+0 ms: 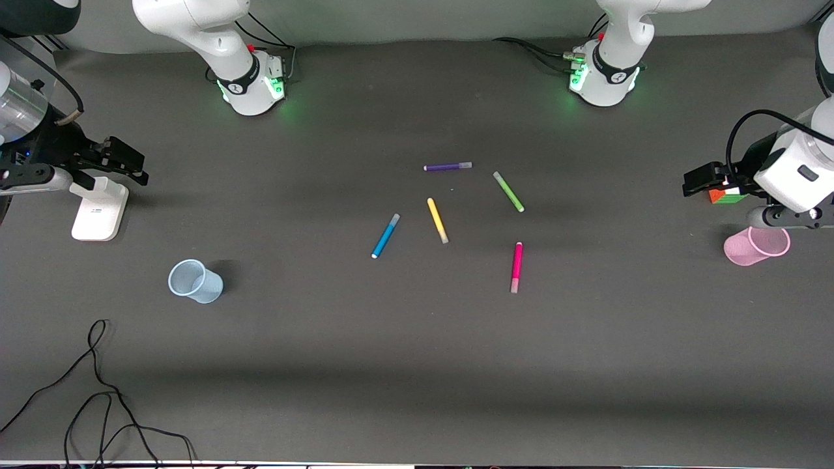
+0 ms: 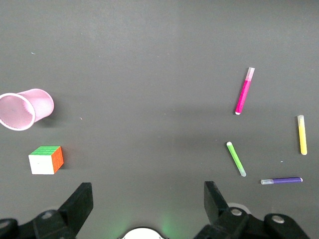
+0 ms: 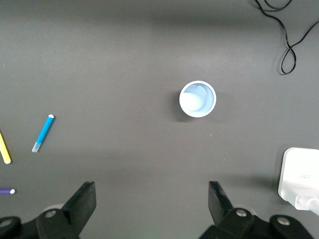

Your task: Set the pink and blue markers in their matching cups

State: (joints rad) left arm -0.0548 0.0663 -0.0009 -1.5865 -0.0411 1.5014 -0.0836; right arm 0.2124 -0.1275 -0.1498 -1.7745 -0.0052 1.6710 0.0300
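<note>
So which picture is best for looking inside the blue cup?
The right wrist view. It looks straight down into the blue cup, so you see its round rim and its floor, with no marker inside. The front view shows the cup smaller and from a slant, near the right arm's end of the table. The left wrist view doesn't show it.

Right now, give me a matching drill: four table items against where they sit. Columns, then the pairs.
Items:
1. pink cup
2. blue cup
3. purple marker
4. pink marker

Places:
A. toward the right arm's end of the table
B. of the five markers, nearest the front camera
C. beside the colour cube, below the left hand
D. of the five markers, nearest the robot bases

Pairs: 1-C, 2-A, 3-D, 4-B
</note>
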